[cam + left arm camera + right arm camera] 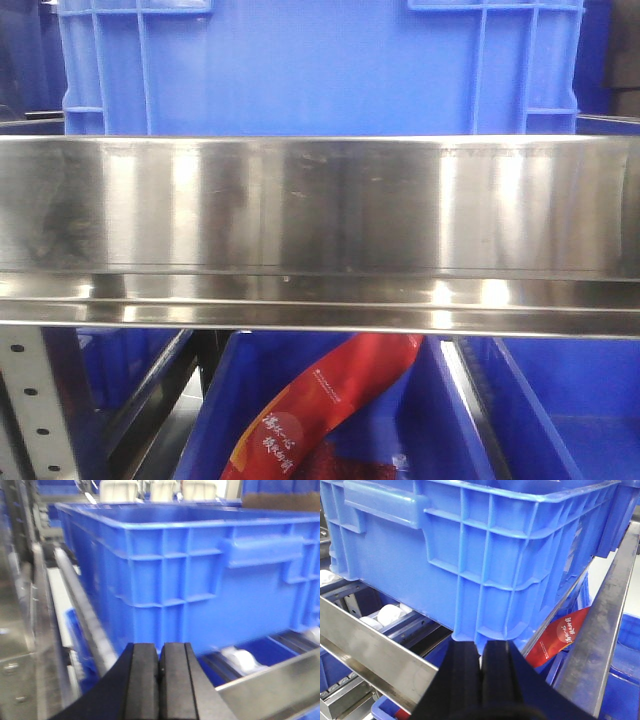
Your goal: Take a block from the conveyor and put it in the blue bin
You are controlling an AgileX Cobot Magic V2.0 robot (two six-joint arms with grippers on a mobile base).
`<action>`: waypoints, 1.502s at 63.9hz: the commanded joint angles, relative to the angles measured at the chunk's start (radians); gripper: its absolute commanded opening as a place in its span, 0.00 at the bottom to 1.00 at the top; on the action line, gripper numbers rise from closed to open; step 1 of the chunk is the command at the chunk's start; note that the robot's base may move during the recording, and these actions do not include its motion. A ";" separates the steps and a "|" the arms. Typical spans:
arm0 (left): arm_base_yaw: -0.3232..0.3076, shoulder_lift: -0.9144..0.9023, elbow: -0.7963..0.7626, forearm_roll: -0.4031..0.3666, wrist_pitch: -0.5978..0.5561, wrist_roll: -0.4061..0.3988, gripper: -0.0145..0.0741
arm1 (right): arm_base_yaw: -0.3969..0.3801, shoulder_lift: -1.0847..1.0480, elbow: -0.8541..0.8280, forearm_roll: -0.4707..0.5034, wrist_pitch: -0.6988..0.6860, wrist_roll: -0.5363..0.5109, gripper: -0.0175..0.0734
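A large blue bin (320, 65) stands on a roller rack behind a steel rail; it also fills the left wrist view (200, 570) and the right wrist view (470, 555). My left gripper (159, 652) is shut with nothing between its black pads, low in front of the bin's side wall. In the right wrist view my right gripper (482, 650) is shut and empty too, just below the bin's bottom corner. No block and no conveyor show in any view.
A wide shiny steel rail (320, 230) crosses the front view. Below it sit more blue bins (560, 410), one holding a red packet (320, 405), seen again (560, 635). White rollers (240, 660) carry the bin. Steel frame bars (370, 650) run near both grippers.
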 commanded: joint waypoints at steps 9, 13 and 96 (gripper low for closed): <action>0.173 -0.147 0.114 -0.002 -0.015 -0.008 0.04 | 0.000 -0.001 0.002 -0.002 -0.024 -0.005 0.01; 0.235 -0.199 0.154 -0.002 -0.015 -0.008 0.04 | 0.000 -0.001 0.002 -0.002 -0.024 -0.005 0.01; 0.405 -0.400 0.405 -0.002 -0.120 -0.008 0.04 | 0.000 -0.001 0.002 -0.002 -0.024 -0.005 0.01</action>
